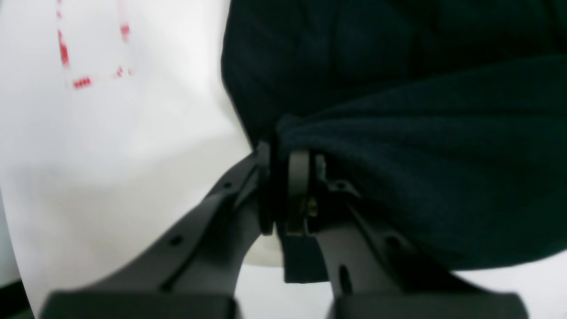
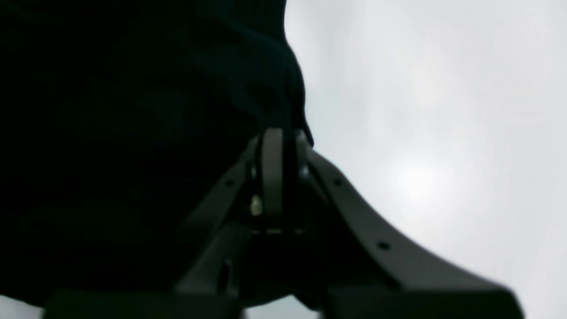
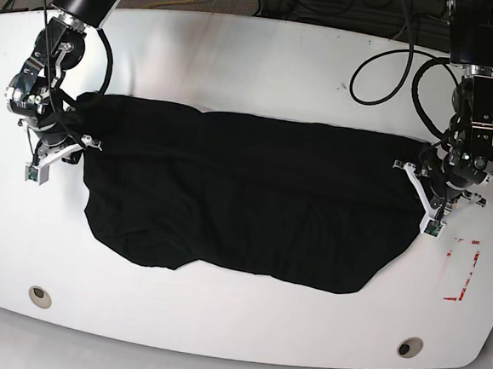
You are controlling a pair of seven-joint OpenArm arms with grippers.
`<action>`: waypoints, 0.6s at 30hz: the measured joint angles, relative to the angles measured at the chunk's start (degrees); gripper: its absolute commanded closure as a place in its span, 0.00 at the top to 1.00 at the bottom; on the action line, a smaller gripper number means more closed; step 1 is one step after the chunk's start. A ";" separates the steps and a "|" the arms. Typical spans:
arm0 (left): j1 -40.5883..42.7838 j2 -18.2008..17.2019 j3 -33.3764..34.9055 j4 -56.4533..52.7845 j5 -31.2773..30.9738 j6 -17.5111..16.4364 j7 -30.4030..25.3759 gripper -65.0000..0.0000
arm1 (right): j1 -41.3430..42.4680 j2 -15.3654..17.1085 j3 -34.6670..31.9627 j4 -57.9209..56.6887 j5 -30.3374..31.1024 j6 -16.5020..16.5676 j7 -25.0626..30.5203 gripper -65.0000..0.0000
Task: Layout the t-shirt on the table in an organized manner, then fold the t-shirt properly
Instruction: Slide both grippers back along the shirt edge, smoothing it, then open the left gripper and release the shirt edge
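Black t-shirt (image 3: 245,197) spread wide across the white surface (image 3: 239,64), stretched between both arms. Left pincer (image 1: 283,155) clamped on one cloth edge, near the red outline mark (image 3: 463,270); right pincer (image 2: 283,137) clamped on the opposite edge.

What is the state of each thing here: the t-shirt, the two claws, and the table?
t-shirt: spread wide across the table, still wrinkled, not folded, held at both side ends.
left claw: shut on the t-shirt edge.
right claw: shut on the t-shirt edge.
table: glossy white, t-shirt lying on it.
red outline mark: uncovered, beside the t-shirt.
round metal inserts: both uncovered, near the front edge.
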 measured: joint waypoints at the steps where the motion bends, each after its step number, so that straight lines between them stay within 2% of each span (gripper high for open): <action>1: -0.31 -0.02 0.00 -0.59 0.09 0.00 0.02 0.05 | 0.15 0.00 0.00 -0.31 -0.15 0.02 -0.02 0.00; 6: -0.90 -0.09 0.02 -1.90 0.20 0.02 0.02 0.05 | 1.62 0.04 -1.68 -3.61 -0.35 -0.35 0.00 0.03; 9: -0.96 -0.39 1.07 -2.01 0.20 0.09 -0.02 0.09 | 2.49 0.00 -2.12 -5.27 -0.31 -0.09 -0.04 0.16; 11: -0.94 -1.42 2.62 -2.10 0.15 0.07 -0.07 0.17 | 2.62 0.04 -2.05 -5.33 -0.50 -0.22 -0.02 0.26; 12: -0.94 -1.66 3.67 -2.12 0.15 0.00 -0.04 0.26 | 2.62 0.17 -1.99 -5.27 -0.68 -0.57 -0.02 0.36; 14: -0.94 -2.36 4.92 -2.12 0.17 0.35 -0.02 0.40 | 2.58 0.35 -1.97 -5.07 -1.64 -0.59 -0.04 0.47; 15: -0.92 -2.51 5.33 -2.12 0.20 0.37 -0.02 0.46 | 2.58 0.37 -1.95 -4.81 -2.19 -0.59 -0.04 0.52; 17: -0.96 -2.64 6.01 -2.12 0.26 0.39 0.02 0.64 | 2.54 0.33 -1.88 -3.52 -3.61 -0.87 -0.26 0.61; 18: -0.98 -2.62 6.14 -2.08 0.20 0.42 -0.09 0.68 | 2.40 0.35 -1.86 -2.43 -3.78 -0.87 -0.20 0.62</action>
